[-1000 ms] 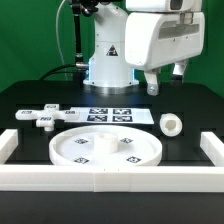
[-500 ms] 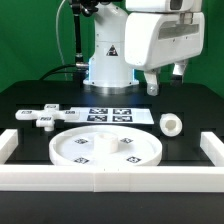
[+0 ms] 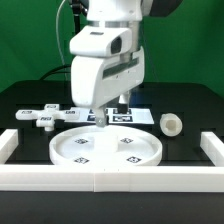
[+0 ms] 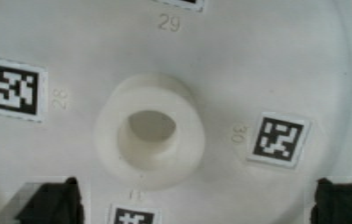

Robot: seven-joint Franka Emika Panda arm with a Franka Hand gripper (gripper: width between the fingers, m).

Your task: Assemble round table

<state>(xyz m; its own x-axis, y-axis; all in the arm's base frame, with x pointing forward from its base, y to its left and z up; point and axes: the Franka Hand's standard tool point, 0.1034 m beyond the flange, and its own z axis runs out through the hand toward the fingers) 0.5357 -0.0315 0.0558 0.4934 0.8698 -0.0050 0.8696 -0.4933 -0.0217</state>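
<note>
The large round disc (image 3: 105, 148) lies flat on the black table, near the front. It fills the wrist view (image 4: 244, 60), showing its raised central hub with a hole (image 4: 150, 128) and several square tags. My gripper (image 3: 111, 110) hangs over the disc's far edge, open and empty; in the wrist view (image 4: 194, 205) the dark fingertips (image 4: 52, 200) stand wide apart above the disc. The short cylindrical leg (image 3: 172, 124) lies on its side at the exterior view's right. The cross-shaped base piece (image 3: 42, 115) lies at the exterior view's left.
The marker board (image 3: 140, 117) lies behind the disc, partly hidden by my gripper. A long white border rail (image 3: 100, 181) runs along the front, with rails running back at both sides (image 3: 8, 143) (image 3: 213, 143). The robot's base stands at the back.
My arm has swung from the back right toward the exterior view's left and down, and now hangs over the disc's far edge. The parts have not moved.
</note>
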